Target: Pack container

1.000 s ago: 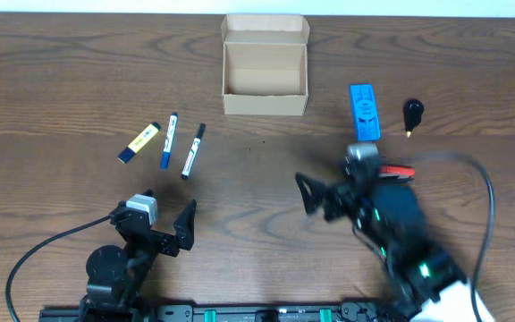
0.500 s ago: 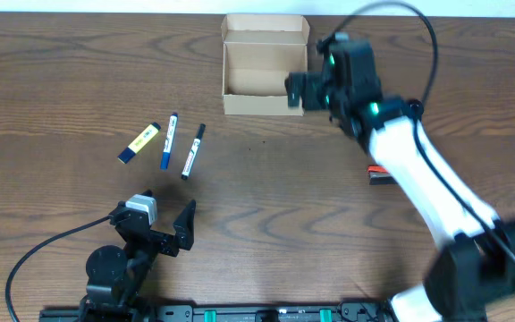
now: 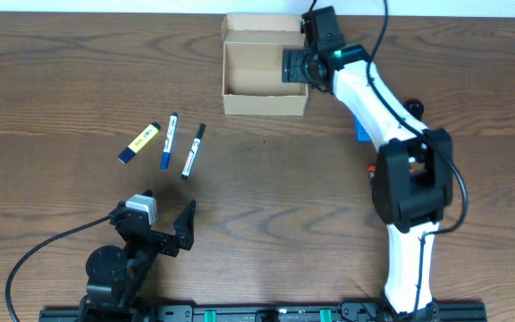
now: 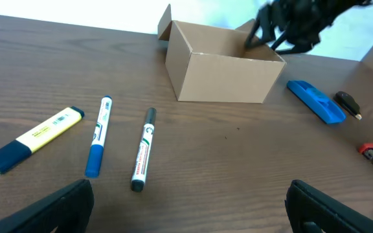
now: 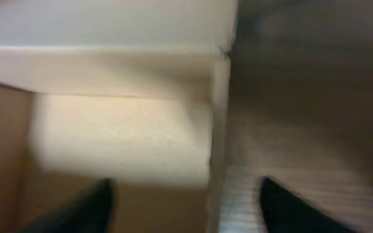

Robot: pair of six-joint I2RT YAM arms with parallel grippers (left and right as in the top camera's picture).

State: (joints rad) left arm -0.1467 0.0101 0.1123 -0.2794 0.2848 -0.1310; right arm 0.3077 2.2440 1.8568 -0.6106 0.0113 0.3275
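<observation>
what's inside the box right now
Only bare cardboard shows inside the box; nothing lies in the visible part. The right hand straddles its right wall and covers the floor there, so that bit is unseen.

before me the wooden table [image 3: 266,192] carries the cardboard box [image 3: 265,104], a yellow highlighter [image 3: 139,142], a blue pen [image 3: 168,140], a black marker [image 3: 193,150] and a red stapler [image 4: 315,101].

The right arm [image 3: 375,100] stretches far forward behind the right gripper [image 3: 296,66], whose fingers [image 5: 92,206] stand apart. The left arm [image 3: 107,268] sits folded behind the left gripper [image 3: 155,225], jaws spread wide.
</observation>
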